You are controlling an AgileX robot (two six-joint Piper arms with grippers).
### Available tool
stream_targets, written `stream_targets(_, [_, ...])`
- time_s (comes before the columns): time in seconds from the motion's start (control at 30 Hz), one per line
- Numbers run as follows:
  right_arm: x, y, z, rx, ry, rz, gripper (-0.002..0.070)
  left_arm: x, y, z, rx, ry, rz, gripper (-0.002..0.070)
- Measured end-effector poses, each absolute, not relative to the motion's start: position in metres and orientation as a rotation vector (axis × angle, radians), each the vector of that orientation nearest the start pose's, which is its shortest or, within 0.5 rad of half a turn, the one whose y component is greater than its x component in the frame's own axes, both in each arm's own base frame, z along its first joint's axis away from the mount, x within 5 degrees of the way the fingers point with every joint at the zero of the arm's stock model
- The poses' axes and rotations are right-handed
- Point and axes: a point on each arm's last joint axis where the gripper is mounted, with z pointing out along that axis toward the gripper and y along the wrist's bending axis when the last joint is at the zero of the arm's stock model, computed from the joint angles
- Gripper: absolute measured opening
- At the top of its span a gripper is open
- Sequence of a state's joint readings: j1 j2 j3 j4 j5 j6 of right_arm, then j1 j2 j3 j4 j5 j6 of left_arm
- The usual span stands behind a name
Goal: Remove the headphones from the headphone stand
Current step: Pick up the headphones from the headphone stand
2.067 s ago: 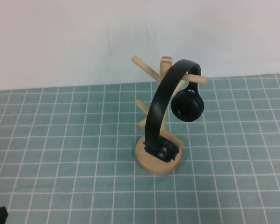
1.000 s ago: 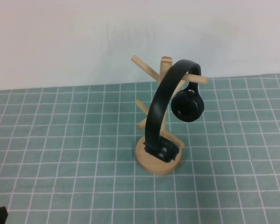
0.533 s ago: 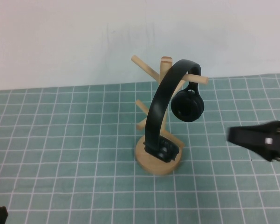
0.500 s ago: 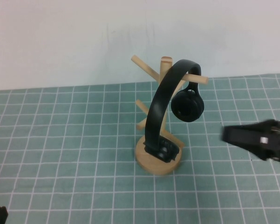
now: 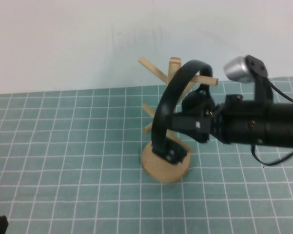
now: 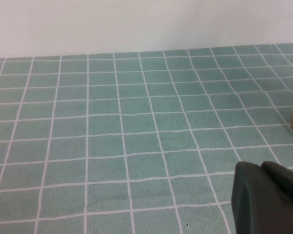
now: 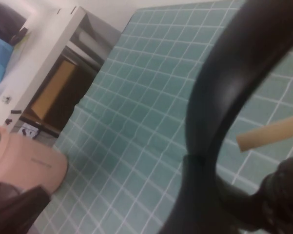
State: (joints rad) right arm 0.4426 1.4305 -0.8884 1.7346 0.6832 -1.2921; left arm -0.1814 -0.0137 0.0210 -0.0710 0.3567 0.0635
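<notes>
Right claw (image 5: 178, 123) is now reaching in from the right side, where half a second back it was only entering view well clear of the headphone stand (image 5: 165, 165); its tips are now sitting at the band of the headphones (image 5: 171, 100), though whether spread or pinching cannot be told; headphones are still hanging on the stand's upper peg, lower cup on the disc base; grasp appears imminent, lift not yet begun; left claw (image 6: 268, 195) is idling low over the green surface (image 5: 63, 146), fingers unreadable.
</notes>
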Motion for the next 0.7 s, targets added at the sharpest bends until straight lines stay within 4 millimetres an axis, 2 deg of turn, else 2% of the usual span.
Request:
stream_targets(0.17, [0.26,0.188,0.306,-0.47,1.933,1.265,0.04,0.052,-0.012,0.175,0.182,1.84,-0.152,-0.0006])
stream_targets(0.4, [0.264,0.19,0.317,-0.488,1.89,1.274,0.04,0.052,-0.012,0.175,0.182,1.84,-0.152,-0.0006])
stream_targets(0.57, [0.264,0.19,0.319,-0.489,1.886,1.274,0.0396,0.052,-0.012,0.175,0.182,1.84,-0.152,-0.0006])
stream_targets(0.63, [0.264,0.19,0.319,-0.489,1.886,1.274,0.0353,0.052,-0.012,0.175,0.182,1.84,-0.152,-0.0006])
stream_targets(0.7, [0.264,0.19,0.319,-0.49,1.886,1.276,0.0272,0.052,-0.012,0.175,0.182,1.84,-0.152,-0.0006])
